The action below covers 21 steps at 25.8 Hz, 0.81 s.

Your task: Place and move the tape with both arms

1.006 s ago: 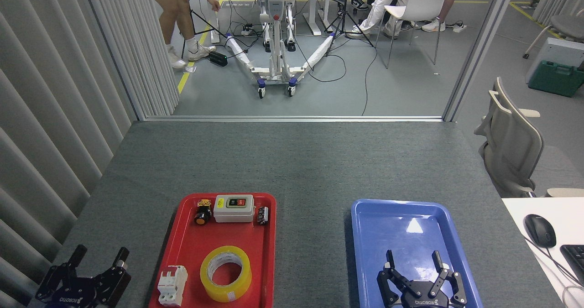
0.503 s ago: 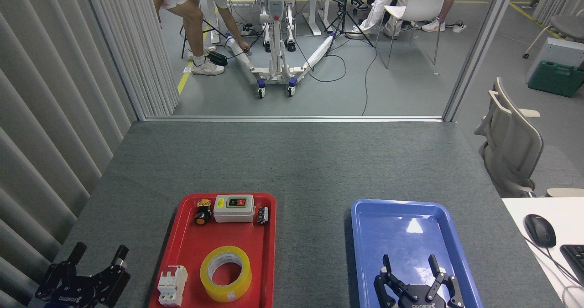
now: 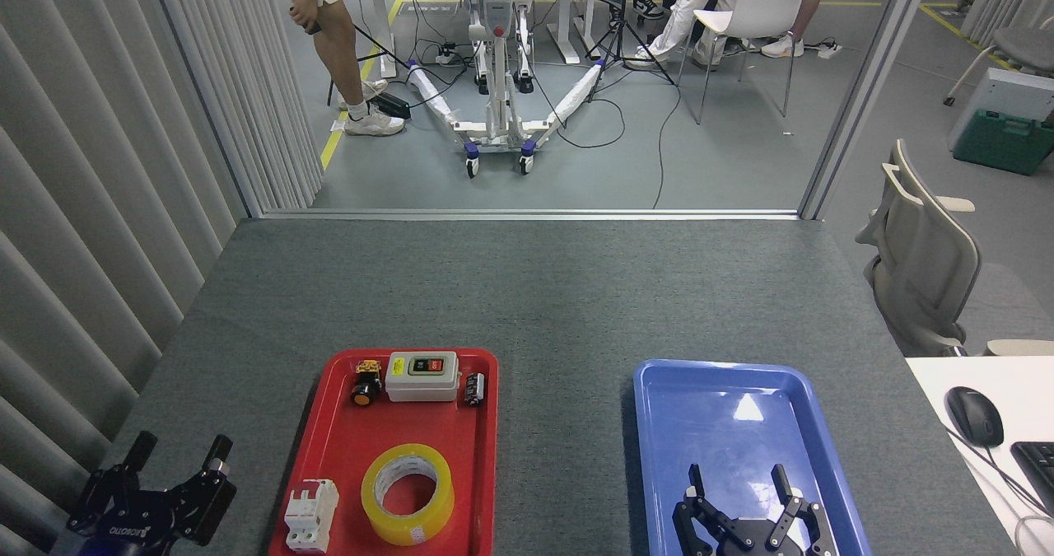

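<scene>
The yellow tape (image 3: 408, 494) lies flat in the near half of the red tray (image 3: 487, 457), pale core facing up. My left gripper (image 3: 182, 452) hovers at the bottom left, off the tray's left side, its black fingers spread open and empty. My right gripper (image 3: 736, 480) is over the near end of the blue tray (image 3: 659, 424), also open with nothing between its fingers. Neither gripper touches the tape.
In the red tray also sit a white circuit breaker (image 3: 311, 515), a grey switch box (image 3: 422, 376), a push button (image 3: 366, 381) and a small black capacitor (image 3: 473, 389). A desk with a mouse (image 3: 974, 416) stands at right. A person's legs (image 3: 342, 45) move beyond the table.
My right gripper has sunk slightly toward the view's bottom edge. The left gripper has barely shifted. The person in the background has straightened up.
</scene>
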Available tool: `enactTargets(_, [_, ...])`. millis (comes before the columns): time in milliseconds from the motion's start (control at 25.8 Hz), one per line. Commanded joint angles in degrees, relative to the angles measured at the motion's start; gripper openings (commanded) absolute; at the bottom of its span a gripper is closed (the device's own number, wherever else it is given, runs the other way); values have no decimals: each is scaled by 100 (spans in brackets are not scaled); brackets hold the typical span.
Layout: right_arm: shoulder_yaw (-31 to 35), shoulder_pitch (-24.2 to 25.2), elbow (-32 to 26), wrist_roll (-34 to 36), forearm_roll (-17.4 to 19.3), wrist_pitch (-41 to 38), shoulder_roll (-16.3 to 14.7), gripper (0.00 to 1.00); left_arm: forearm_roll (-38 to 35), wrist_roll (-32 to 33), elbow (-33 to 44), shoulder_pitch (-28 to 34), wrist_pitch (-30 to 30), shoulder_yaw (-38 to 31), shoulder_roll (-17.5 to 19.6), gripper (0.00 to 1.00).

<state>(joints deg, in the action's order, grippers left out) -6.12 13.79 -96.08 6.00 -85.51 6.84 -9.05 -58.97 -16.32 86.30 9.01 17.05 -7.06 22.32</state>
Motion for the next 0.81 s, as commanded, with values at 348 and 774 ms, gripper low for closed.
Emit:
enactTargets(348, [41,19,-16,59,9,10,-27,100,-18,50,-122,-206,0,12,9,100])
enactTargets(774, [128,37,-16,59,9,10,-18,100,-18,305,-69,-646,273,662,193,100])
